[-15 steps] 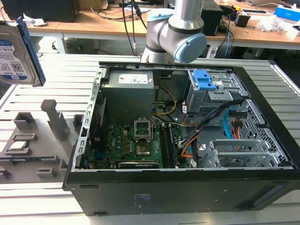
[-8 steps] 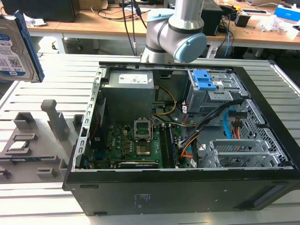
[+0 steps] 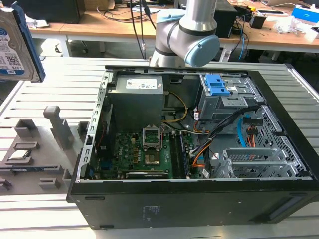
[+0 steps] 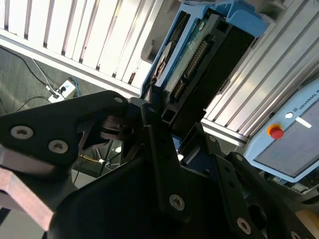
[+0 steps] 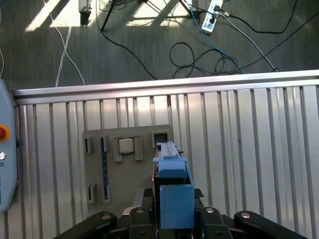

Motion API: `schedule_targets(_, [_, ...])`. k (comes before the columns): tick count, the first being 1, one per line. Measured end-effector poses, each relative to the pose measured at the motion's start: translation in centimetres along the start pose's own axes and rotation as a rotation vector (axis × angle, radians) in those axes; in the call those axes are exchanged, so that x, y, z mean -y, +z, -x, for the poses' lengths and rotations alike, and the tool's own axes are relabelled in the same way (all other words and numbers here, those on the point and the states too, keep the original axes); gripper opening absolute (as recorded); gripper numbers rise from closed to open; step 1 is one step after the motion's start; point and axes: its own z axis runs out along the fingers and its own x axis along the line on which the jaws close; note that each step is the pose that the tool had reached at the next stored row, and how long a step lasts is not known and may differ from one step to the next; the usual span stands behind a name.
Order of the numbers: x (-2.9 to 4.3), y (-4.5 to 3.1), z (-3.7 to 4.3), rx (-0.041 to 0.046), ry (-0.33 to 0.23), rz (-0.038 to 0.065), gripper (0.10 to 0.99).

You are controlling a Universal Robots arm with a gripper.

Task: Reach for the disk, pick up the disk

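Observation:
The disk (image 3: 15, 45), silver with a white-and-blue label and a blue carrier frame, hangs in the air at the exterior view's far left, above the grey fixture plate (image 3: 35, 154). In the first wrist view the disk (image 5: 173, 191) appears edge-on, its blue frame clamped in my gripper (image 5: 172, 211), which is shut on it. The fixture plate (image 5: 124, 164) lies well below it on the slatted table. The second wrist view looks along a black finger (image 4: 157, 149) at the disk's connector end (image 4: 199, 55).
An open computer case (image 3: 279, 199) fills the middle of the slatted table, holding a motherboard (image 3: 144, 154), a grey power supply (image 3: 137, 99) and a drive cage with blue latches (image 3: 219, 84). The arm (image 3: 192, 30) stands behind the case. A pendant (image 5: 5, 164) lies at the table edge.

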Motion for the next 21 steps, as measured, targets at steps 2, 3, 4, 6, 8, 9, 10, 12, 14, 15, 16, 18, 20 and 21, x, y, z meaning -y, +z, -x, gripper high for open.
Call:
schedule_targets(2, [0.01,-0.32,0.00,0.0000,0.000,0.000,0.369])
schedule_targets(3, [0.01,-0.53,0.00,0.0000,0.000,0.000,0.369])
schedule_targets(4, [0.01,-0.78,0.00,0.0000,0.000,0.000,0.369])
schedule_targets(6, [0.02,-1.07,0.00,0.0000,0.000,0.000,0.369])
schedule_targets(8, [0.02,-1.48,0.00,0.0000,0.000,0.000,0.369])
schedule_targets(9, [0.02,-1.59,0.00,0.0000,0.000,0.000,0.369])
schedule_targets(10, [0.01,-1.73,0.00,0.0000,0.000,0.000,0.369])
schedule_targets(12, [0.00,-2.06,-0.01,-0.0001,0.000,0.001,0.369])
schedule_targets(14, [-0.02,-2.43,-0.01,-0.0001,0.000,0.001,0.369])
schedule_targets(15, [-0.02,-2.51,-0.01,-0.0001,0.000,0.001,0.369])
schedule_targets(16, [-0.02,-2.51,-0.01,0.0000,0.000,0.000,0.369])
schedule_targets(18, [-0.02,-2.51,-0.01,0.0001,0.000,0.000,0.369])
schedule_targets(20, [-0.02,-2.53,-0.01,-0.0001,0.000,0.000,0.369])
schedule_targets(21, [-0.02,-2.53,-0.01,0.0000,0.000,0.000,0.369])
